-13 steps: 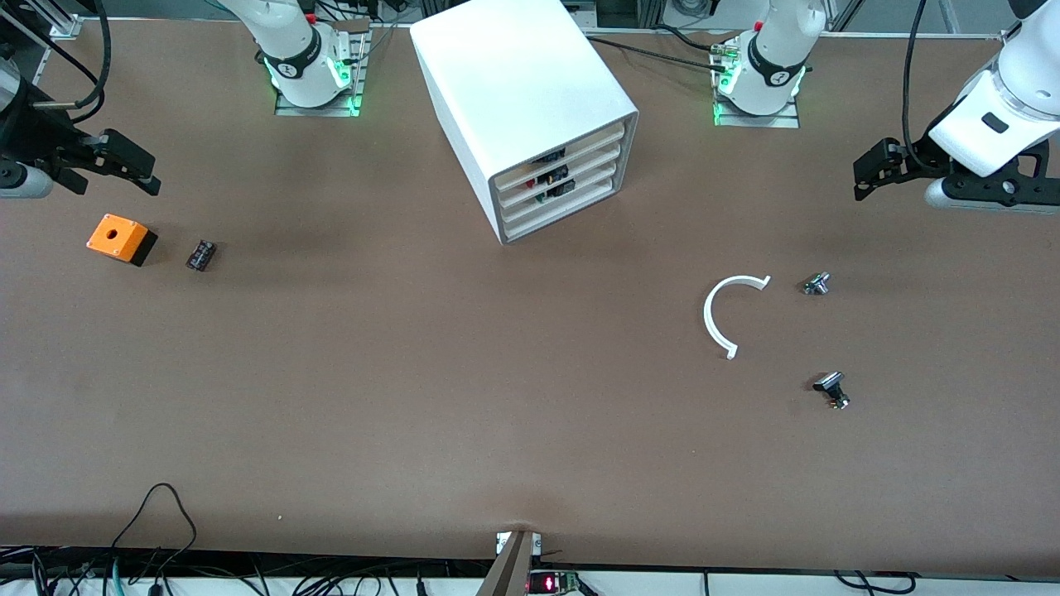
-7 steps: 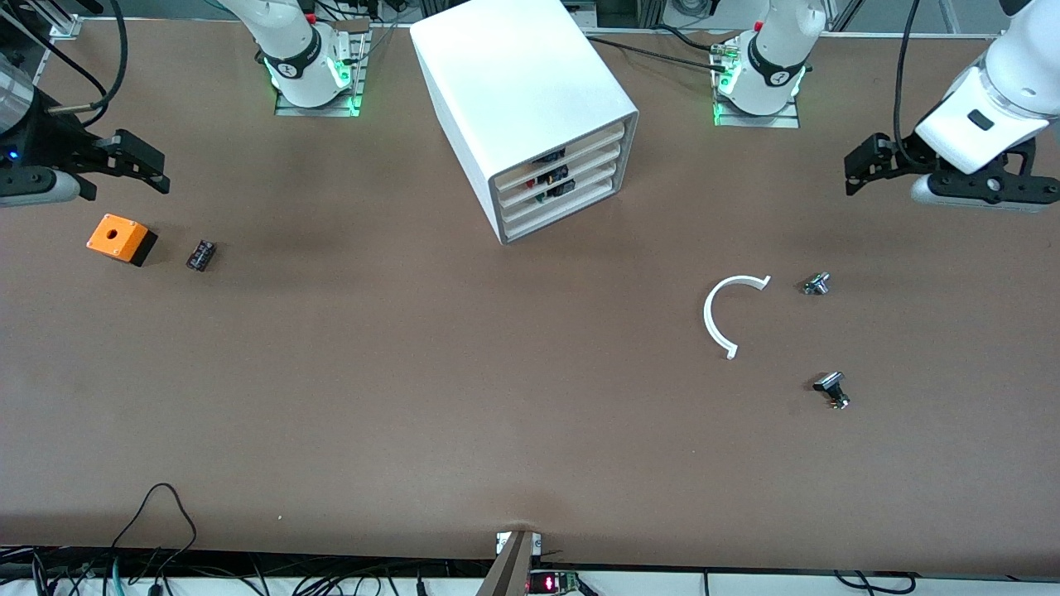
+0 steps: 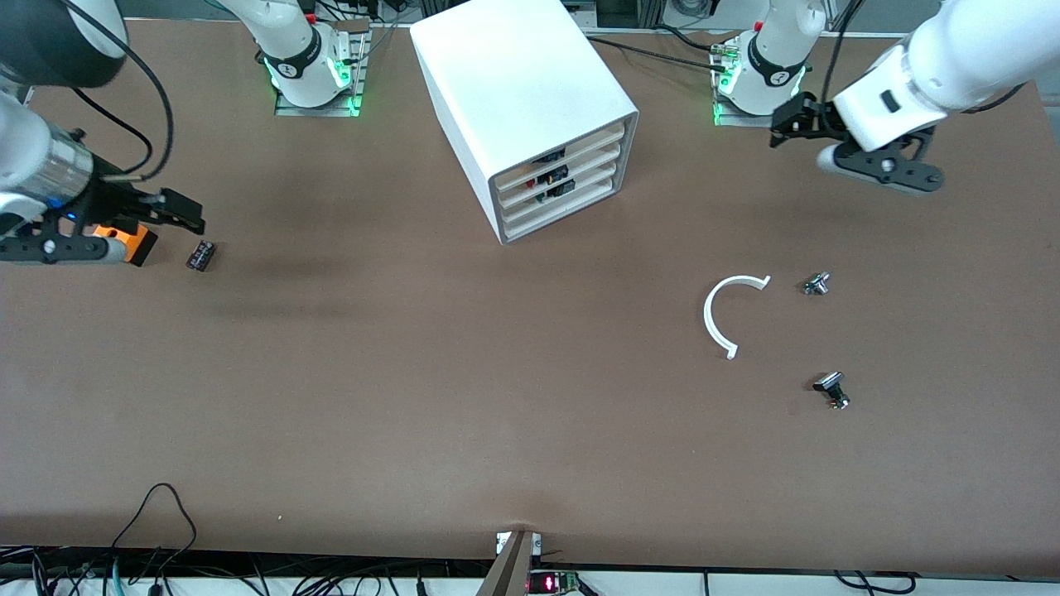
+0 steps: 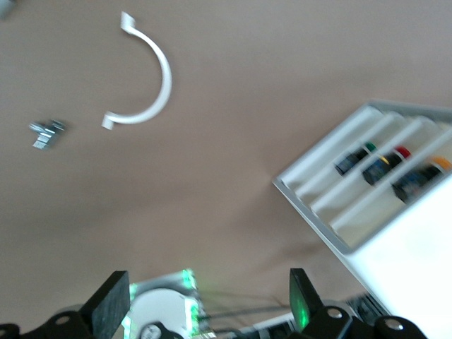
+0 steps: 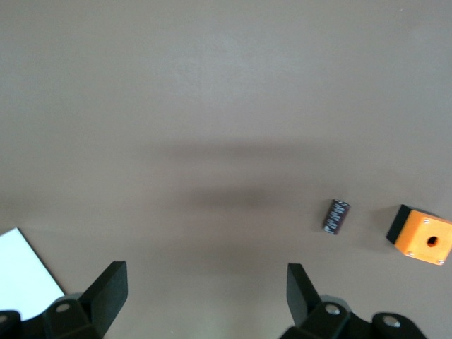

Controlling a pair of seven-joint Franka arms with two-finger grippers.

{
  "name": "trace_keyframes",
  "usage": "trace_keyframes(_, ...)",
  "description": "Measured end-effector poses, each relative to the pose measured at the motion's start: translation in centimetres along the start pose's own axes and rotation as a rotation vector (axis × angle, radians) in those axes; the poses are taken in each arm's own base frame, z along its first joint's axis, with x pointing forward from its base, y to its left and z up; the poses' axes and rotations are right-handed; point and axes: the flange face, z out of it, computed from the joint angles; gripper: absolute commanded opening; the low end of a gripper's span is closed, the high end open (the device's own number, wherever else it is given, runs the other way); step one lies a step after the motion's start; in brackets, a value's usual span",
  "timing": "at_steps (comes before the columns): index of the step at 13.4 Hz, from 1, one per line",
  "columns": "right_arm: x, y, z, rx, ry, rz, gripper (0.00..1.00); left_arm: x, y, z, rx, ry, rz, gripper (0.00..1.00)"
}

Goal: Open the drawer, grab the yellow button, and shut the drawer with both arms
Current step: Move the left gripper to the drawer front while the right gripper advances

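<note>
The cabinet (image 3: 522, 108) stands mid-table at the edge by the bases, its top drawer (image 3: 571, 142) shut, with the button (image 4: 439, 163) inside. The left gripper (image 3: 778, 128) hangs with fingers spread over the table beside the left base. The right gripper (image 3: 186, 213), fingers spread too, hovers above the orange box (image 3: 137, 242) and black block (image 3: 200, 254) at the right arm's end.

Even, bright overhead light falls on the brown table (image 3: 414, 397), with a paler sheen near the front camera. Soft, blurred shadows lie near the black block (image 3: 200, 255), also seen in the right wrist view. Green lamps glow at both arm bases. The cabinet (image 3: 517, 83) top is nearly blown out white. The left wrist view is smeared; its metal part (image 4: 46, 132) looks streaked.
</note>
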Motion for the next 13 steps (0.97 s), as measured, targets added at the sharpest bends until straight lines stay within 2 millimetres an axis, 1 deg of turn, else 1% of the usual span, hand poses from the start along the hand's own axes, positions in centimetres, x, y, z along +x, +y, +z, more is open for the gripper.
trace_keyframes(3,1.4,-2.3,2.3,0.029,-0.005,0.037,1.0,1.1,1.3,2.9,-0.132,-0.142,0.044,0.99)
trace_keyframes(4,1.6,-2.9,2.8,0.038,-0.009,0.063,1.0,1.7,1.6,4.2,-0.185,-0.189,0.081,0.99)
trace_keyframes(6,1.8,-4.7,3.5,0.04,-0.016,0.126,1.0,4.1,1.6,7.2,-0.334,-0.261,0.177,0.99)
trace_keyframes(8,1.7,-6.6,4.0,0.037,-0.016,0.164,1.0,7.1,1.2,10.6,-0.514,-0.301,0.238,0.99)
trace_keyframes(10,1.8,-7.2,4.0,0.04,-0.002,0.178,1.0,9.4,0.4,14.4,-0.67,-0.279,0.325,0.99)
trace_keyframes(11,2.0,-7.1,4.0,0.043,0.007,0.18,1.0,10.0,0.0,16.8,-0.729,-0.244,0.379,0.99)
trace_keyframes(13,2.7,-7.3,4.8,0.045,0.015,0.18,1.0,9.9,-0.8,21.2,-0.839,-0.168,0.442,0.98)
